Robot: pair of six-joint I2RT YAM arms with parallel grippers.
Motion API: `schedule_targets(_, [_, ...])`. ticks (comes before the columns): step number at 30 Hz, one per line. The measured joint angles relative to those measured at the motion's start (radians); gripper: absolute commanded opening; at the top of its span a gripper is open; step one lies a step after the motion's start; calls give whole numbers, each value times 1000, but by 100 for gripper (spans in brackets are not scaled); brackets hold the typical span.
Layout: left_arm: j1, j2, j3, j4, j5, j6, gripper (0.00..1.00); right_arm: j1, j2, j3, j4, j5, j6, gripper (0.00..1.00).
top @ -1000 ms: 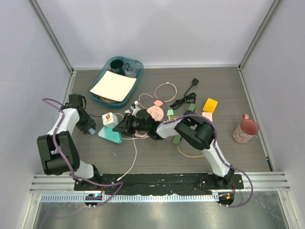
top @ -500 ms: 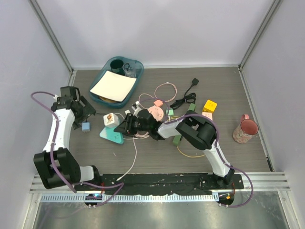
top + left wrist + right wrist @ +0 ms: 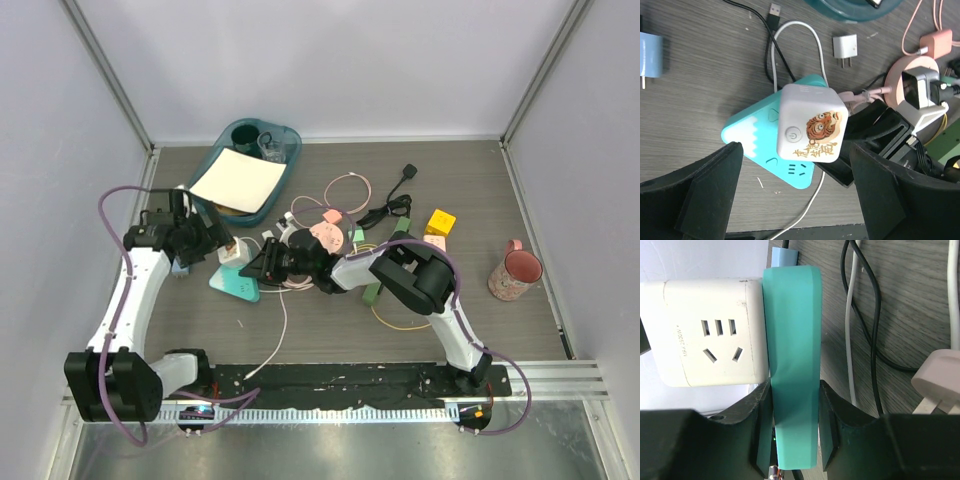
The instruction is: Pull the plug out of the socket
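Grey wood-grain table (image 3: 500, 340) carries all the clutter, and left of its centre lies the flat teal mountain-shaped plastic socket block (image 3: 232, 284). The right gripper (image 3: 262, 266) reaches in low from the block's right side. In the right wrist view its jaws press against the two broad faces of the teal slab (image 3: 792, 340), pinching its edge between them. The white plastic cube plug (image 3: 231, 250), with a tiger picture and a power button on top, is seated flush against one face of the block. From the right jaws it stands just beyond the left finger. The left gripper (image 3: 216, 243) hangs over that cube with its jaws spread wide. In the left wrist view the cube (image 3: 810, 127) sits in the gap between them, touching neither finger. Beyond the left jaws' tips lie a small white two-pin adapter (image 3: 845, 46) and, further out to the side, a small pale-blue adapter (image 3: 650, 55).
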Motion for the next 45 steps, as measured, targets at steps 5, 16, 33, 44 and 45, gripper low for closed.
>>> schedule_targets(5, [-37,16,-24,26,18,13,91,1,0,5,-7,0,0,1])
schedule_targets(16, [-54,126,-34,61,41,50,73,5,0,18,-27,-1,-5,1])
schedule_targets(33, [-62,145,-21,49,18,58,0,8,23,21,14,-7,34,1])
schedule_targets(44, [-68,146,57,-59,-27,46,0,13,23,34,34,4,9,1])
schedule_targets(45, [-68,146,58,-59,-31,47,0,14,23,43,21,9,-2,1])
